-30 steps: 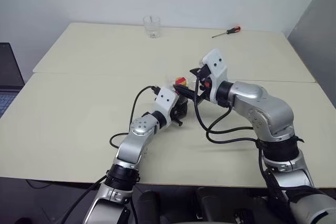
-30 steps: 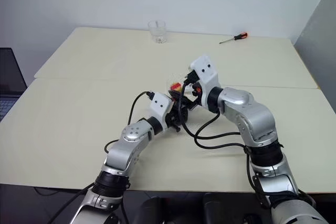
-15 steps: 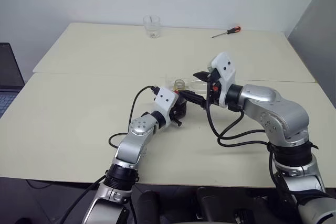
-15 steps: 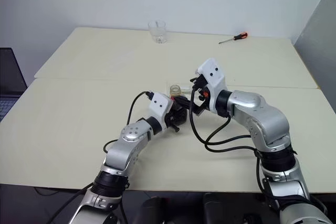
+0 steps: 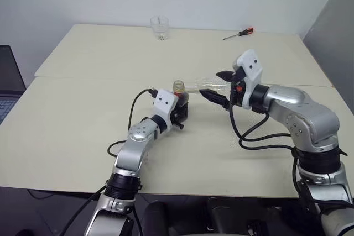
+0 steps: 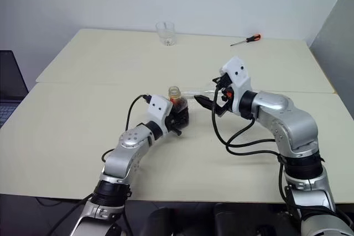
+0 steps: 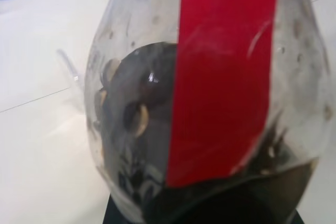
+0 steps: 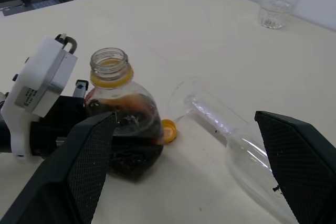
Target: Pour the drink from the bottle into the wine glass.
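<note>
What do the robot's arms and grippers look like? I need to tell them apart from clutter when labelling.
Both arms are silver-grey metal with black joint rings and loose black cables. Each wrist carries a white block; the left gripper and right gripper have black textured fingers.

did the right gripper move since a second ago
Yes. The right gripper has drawn away from the bottle toward the robot's right, judged against the table seam.

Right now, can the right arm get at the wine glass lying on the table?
Probably yes. The right gripper is open and nothing blocks the wine glass, lying on its side just ahead of its fingers. The bottle, held shut in the left gripper, stands off to one side.
</note>
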`<state>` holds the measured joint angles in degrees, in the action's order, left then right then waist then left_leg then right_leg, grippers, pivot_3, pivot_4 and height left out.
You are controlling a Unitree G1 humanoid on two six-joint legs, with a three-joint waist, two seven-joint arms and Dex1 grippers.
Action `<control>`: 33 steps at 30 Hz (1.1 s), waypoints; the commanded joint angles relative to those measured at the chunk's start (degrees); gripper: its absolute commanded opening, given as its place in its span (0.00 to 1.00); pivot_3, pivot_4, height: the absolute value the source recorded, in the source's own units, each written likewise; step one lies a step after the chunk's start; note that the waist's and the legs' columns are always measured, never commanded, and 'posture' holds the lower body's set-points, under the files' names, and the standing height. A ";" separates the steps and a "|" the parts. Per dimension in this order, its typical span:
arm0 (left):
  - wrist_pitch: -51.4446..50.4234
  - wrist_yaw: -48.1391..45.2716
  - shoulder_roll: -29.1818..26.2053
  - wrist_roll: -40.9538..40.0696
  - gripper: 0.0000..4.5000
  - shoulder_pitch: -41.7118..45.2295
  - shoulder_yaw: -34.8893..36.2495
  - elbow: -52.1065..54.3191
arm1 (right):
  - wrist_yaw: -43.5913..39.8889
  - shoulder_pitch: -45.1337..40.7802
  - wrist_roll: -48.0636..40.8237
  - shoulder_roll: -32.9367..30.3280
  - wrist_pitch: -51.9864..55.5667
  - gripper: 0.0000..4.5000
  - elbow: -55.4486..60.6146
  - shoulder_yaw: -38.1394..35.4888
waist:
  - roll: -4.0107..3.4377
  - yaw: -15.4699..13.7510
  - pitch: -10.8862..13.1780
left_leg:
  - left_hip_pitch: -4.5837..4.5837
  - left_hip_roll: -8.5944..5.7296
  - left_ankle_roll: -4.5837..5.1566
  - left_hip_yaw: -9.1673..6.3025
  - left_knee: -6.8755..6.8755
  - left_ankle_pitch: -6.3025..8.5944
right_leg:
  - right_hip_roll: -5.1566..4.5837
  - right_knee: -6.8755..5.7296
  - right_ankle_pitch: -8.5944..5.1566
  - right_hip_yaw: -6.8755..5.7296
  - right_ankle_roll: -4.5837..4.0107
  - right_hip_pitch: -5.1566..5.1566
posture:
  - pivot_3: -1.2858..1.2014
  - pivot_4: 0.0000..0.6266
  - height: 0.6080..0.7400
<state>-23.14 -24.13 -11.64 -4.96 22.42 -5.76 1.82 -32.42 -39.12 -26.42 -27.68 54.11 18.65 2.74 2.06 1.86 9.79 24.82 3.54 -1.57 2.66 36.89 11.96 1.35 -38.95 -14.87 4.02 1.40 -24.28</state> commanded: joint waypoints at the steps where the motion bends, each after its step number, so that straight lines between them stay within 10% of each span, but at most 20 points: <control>1: 1.75 -0.45 -1.34 -2.14 0.17 -0.46 3.09 4.38 | -1.43 -1.13 -1.92 -0.79 -1.07 1.00 1.47 -2.66 | 0.00 0.02 0.00 | 0.00 0.01 0.00 0.00 0.00 0.00 | 0.00 0.00 0.00 0.00 0.00 0.00 | 0.52 0.24 1.00; 26: 21.96 3.61 -11.38 -2.38 0.17 9.39 18.81 -32.31 | 1.03 1.37 -5.07 1.94 1.46 1.00 4.35 -1.69 | 0.04 -0.17 -0.01 | -0.01 0.01 0.00 0.02 0.02 0.00 | -0.06 -0.01 0.02 -0.07 -0.04 0.02 | 0.52 0.24 1.00; 33: 21.14 4.82 -9.87 -4.23 0.65 6.18 19.67 -28.97 | 2.06 2.22 -5.34 1.86 2.42 1.00 5.84 -2.18 | 0.03 -0.12 -0.01 | -0.02 0.02 0.00 0.03 0.01 0.00 | -0.06 -0.02 0.04 -0.06 -0.06 0.03 | 0.52 0.24 1.00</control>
<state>-1.75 -19.64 -21.54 -8.61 29.15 13.69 -28.93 -30.66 -36.67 -30.80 -25.71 56.72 22.33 1.75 2.09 1.74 9.78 24.79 3.56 -1.57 2.69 36.91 11.96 1.29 -38.97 -14.84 3.96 1.33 -24.25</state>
